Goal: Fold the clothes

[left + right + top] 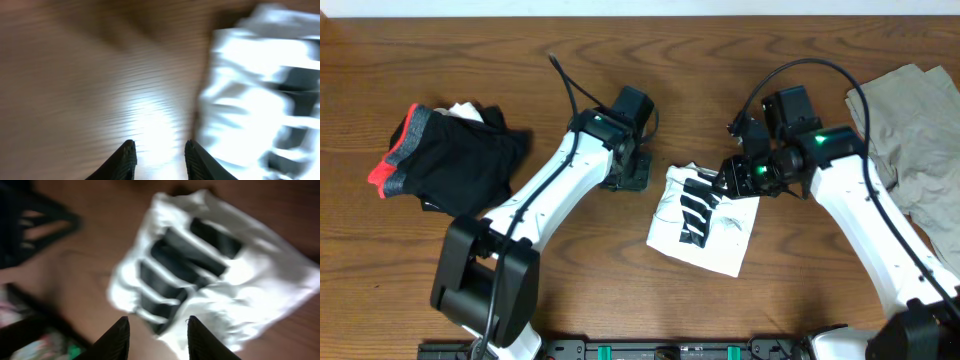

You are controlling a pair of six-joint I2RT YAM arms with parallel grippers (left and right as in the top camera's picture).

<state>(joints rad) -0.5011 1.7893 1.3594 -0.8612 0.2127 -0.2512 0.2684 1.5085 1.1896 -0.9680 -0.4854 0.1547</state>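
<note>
We saw left gripper and right gripper part-open, empty; shirt just ahead of the right. We judged a square edge pinch best.

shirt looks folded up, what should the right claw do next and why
Probably lower the right claw to the shirt and grip it. The T-shirt lies in a compact folded packet, and this claw and the left claw are open, gripping nothing, but the fold still needs work.
</note>
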